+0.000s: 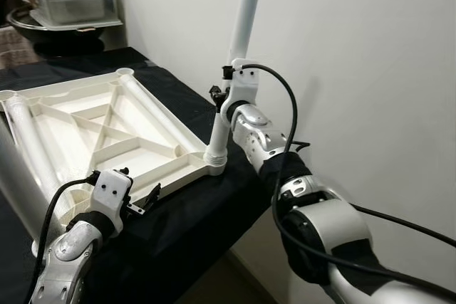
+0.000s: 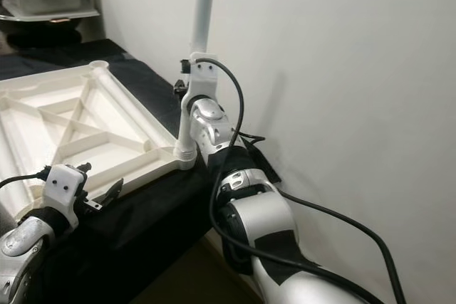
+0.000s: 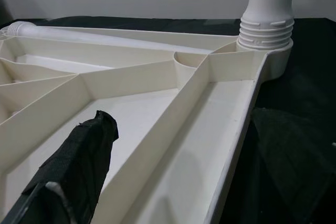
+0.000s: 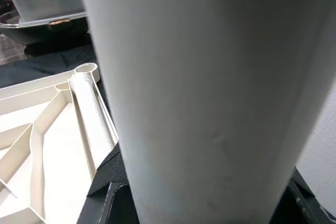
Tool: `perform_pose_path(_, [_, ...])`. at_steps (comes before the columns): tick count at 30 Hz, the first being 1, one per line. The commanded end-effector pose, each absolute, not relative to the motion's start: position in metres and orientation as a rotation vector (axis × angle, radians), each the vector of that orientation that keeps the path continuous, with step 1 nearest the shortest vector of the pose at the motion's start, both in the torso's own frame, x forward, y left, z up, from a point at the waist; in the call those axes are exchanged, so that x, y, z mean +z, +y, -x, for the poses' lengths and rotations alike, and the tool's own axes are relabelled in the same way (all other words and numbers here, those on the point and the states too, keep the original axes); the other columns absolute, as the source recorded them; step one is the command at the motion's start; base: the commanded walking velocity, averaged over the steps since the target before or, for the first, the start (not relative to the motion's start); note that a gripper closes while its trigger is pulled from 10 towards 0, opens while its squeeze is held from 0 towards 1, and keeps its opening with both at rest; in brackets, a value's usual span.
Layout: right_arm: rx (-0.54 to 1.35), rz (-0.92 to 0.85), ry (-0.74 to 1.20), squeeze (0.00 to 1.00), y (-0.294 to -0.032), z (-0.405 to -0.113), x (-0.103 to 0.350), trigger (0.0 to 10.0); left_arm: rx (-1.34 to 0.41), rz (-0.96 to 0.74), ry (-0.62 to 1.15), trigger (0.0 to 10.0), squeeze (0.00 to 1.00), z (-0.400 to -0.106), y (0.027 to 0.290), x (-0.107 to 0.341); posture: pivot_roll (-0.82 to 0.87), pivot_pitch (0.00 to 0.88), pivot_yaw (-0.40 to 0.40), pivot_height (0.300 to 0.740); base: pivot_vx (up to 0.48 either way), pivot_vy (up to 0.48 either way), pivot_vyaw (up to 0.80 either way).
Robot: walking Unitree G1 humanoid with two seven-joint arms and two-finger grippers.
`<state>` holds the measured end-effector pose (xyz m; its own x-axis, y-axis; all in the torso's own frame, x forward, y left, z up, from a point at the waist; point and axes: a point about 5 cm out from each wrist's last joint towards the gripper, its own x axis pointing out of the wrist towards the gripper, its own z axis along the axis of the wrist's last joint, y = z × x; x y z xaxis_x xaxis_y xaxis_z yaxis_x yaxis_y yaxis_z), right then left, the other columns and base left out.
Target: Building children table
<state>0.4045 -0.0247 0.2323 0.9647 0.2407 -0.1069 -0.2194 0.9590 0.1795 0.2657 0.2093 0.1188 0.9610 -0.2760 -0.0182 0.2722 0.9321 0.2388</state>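
Left eye view: the tabletop (image 1: 107,129) lies upside down on a black cloth (image 1: 206,211), ribs facing up. At its corner nearest the wall a white leg (image 1: 231,76) stands upright in the socket. The right gripper (image 1: 219,97) is on that leg, a little above the socket; its fingers sit against the leg's sides, closed around it. The left gripper (image 1: 146,201) is at the tabletop's near edge, along from the standing leg. Two loose legs (image 1: 32,144) lie in the tabletop, one along its left side, one along its right. Beyond the tabletop's far corner sits a clear bin (image 1: 71,1).

Right eye view: same layout; a wall (image 2: 342,69) rises just beside the standing leg.

Left wrist view: one black finger (image 3: 79,171) lies over a rib of the tabletop, near its edge. The second finger is out of sight, so I cannot tell how wide this gripper is or whether it grips anything.

Right wrist view: the leg is pressed close up against the camera, the tabletop behind it.
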Motion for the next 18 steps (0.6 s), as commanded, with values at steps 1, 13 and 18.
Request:
perform_pose_path(1, [0.284,-0.247,0.263,0.0,-0.01,-0.395,0.206,10.0,-0.288,-0.244,-0.019,10.0,0.0,-0.265,0.206,0.119,0.06,0.0,-0.14,0.74,0.0,0.0,0.0])
perform_pose_path(13, [0.466,-0.321,0.069,0.0,-0.039,-0.4,0.247,10.0,-0.294,-0.242,-0.018,10.0,0.0,-0.266,0.205,0.118,0.05,0.0,-0.129,0.74,0.0,0.0,0.0])
perform_pose_path(18, [0.623,-0.296,-0.04,0.0,-0.049,-0.398,0.261,10.0,-0.296,-0.243,-0.019,10.0,0.0,-0.266,0.205,0.118,0.05,0.0,-0.129,0.74,0.0,0.0,0.0])
